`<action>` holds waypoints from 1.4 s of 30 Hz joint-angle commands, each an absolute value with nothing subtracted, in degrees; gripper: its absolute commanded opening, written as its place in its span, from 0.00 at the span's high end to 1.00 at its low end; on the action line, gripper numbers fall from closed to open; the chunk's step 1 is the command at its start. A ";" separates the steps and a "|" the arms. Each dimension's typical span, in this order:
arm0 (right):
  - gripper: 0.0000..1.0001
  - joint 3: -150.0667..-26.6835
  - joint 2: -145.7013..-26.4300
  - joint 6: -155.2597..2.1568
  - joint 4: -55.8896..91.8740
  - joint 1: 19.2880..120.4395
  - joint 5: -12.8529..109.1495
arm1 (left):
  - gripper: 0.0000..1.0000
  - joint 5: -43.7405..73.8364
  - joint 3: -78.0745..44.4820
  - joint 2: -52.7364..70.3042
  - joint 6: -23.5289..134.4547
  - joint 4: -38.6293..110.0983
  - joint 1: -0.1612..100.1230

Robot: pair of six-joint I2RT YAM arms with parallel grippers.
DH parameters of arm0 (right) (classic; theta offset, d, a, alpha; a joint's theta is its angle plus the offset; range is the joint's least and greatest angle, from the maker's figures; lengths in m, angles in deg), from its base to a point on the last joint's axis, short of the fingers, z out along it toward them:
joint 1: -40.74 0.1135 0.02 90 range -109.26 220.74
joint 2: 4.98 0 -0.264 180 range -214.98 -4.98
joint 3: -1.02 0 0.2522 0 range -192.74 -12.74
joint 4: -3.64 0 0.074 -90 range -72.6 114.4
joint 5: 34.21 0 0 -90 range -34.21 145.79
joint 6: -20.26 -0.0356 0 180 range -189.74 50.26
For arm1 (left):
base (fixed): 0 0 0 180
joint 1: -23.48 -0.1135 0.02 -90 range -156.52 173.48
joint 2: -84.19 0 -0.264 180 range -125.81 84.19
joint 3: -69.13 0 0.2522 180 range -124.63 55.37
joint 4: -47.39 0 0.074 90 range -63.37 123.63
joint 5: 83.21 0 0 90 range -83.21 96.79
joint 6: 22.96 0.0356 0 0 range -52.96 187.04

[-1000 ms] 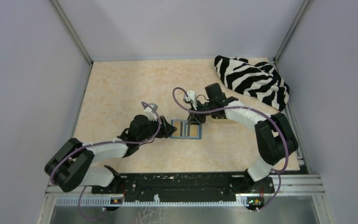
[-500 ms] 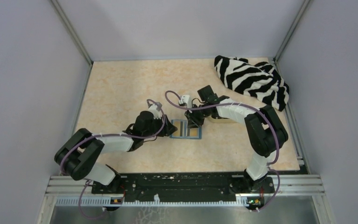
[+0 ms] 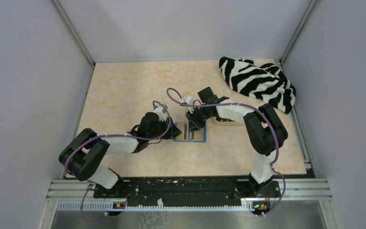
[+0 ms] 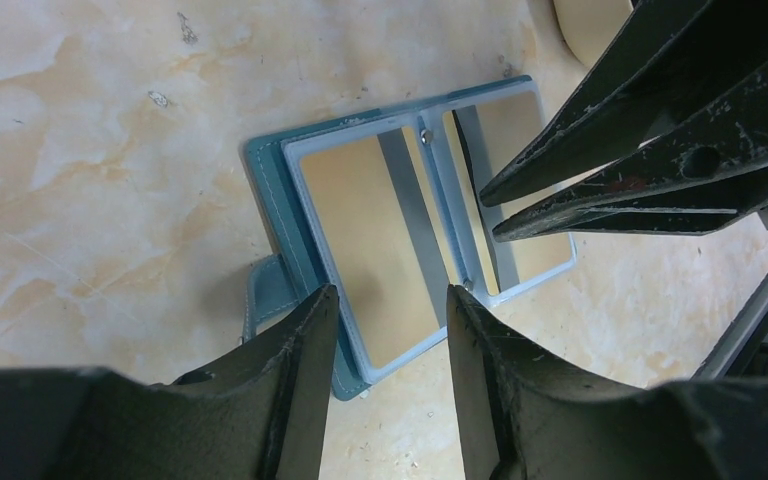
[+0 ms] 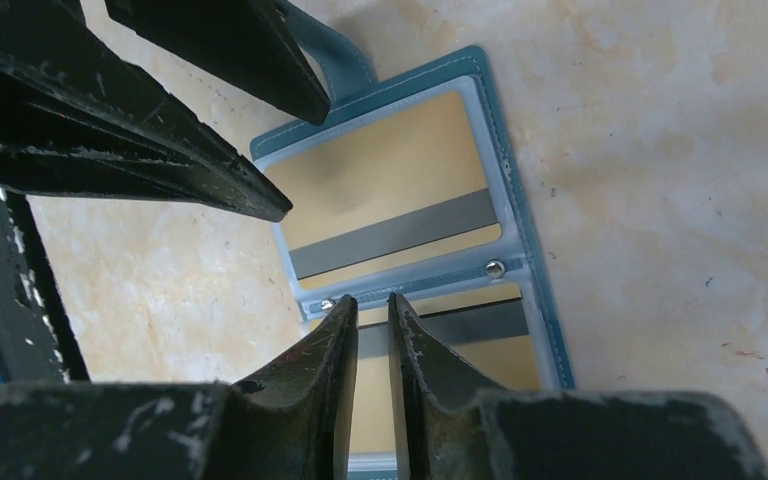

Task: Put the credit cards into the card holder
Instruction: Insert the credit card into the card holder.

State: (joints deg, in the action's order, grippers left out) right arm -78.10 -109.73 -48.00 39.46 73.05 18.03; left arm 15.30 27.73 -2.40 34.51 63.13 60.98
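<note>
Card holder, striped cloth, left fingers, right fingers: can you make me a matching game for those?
Things:
1 card holder
2 striped cloth
3 left fingers
4 right fingers

Descriptions:
A black and white, in the far right corner
B wide apart
C teal, lying open
D close together, above the holder's middle

Pairs: 1-C, 2-A, 3-B, 4-D

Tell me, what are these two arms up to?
A teal card holder lies open on the table with a gold card in each of its two sleeves. The left gripper hovers open at its edge; the right gripper, nearly shut, points down at its middle.
</note>
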 commanded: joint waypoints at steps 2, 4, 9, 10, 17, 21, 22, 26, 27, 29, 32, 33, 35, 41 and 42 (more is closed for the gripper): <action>0.84 -80.33 -110.00 -53.29 36.60 74.16 17.15 | 0.50 16.17 25.86 -3.70 36.22 61.97 60.67; 0.86 -80.52 -110.52 -53.69 36.56 74.37 17.54 | 0.50 16.52 25.52 -3.91 36.41 61.57 60.71; 0.89 -80.97 -111.44 -54.85 36.36 75.15 19.00 | 0.52 17.53 25.31 -4.23 36.57 61.40 60.67; 0.90 -81.01 -111.64 -55.11 36.27 75.31 19.32 | 0.52 17.70 25.25 -4.34 36.57 61.40 60.67; 0.91 -81.56 -112.89 -56.75 36.45 76.02 21.93 | 0.54 19.34 24.97 -4.56 36.37 61.70 60.67; 0.91 -82.09 -113.58 -56.91 37.07 76.32 23.13 | 0.56 20.34 24.88 -4.71 36.25 62.08 60.67; 0.91 -82.24 -113.73 -56.91 37.30 76.39 23.24 | 0.55 20.62 24.92 -4.76 36.10 62.21 60.66; 0.91 -82.64 -114.12 -56.87 37.86 76.59 23.66 | 0.56 22.07 25.12 -4.78 35.55 63.24 60.72; 0.91 -82.75 -114.12 -56.90 37.94 76.60 23.75 | 0.56 22.54 25.18 -4.79 35.29 63.58 60.71; 0.91 -82.90 -114.10 -56.83 38.12 76.60 23.83 | 0.58 23.30 25.22 -4.63 34.87 64.19 60.69; 0.91 -83.22 -113.82 -56.82 38.46 76.60 23.65 | 0.59 24.51 25.68 -4.21 34.02 65.76 60.67; 0.91 -83.23 -113.63 -56.82 38.54 76.60 23.56 | 0.60 24.90 25.82 -4.16 33.69 66.28 60.68; 0.91 -83.33 -113.09 -56.82 38.66 76.60 23.18 | 0.60 25.79 25.93 -4.00 33.05 67.15 60.66; 0.89 -84.00 -111.16 -56.84 39.51 76.48 22.56 | 0.60 27.13 26.29 -4.91 30.88 70.40 60.66; 0.89 -84.02 -110.78 -56.78 39.59 76.48 22.57 | 0.60 27.42 26.28 -5.31 30.46 71.11 60.66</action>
State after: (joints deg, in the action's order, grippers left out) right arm -81.40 -113.47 -56.48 39.85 75.24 23.60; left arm 24.70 26.27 -4.25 32.54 65.66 60.69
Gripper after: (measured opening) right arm 0.103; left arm 0.404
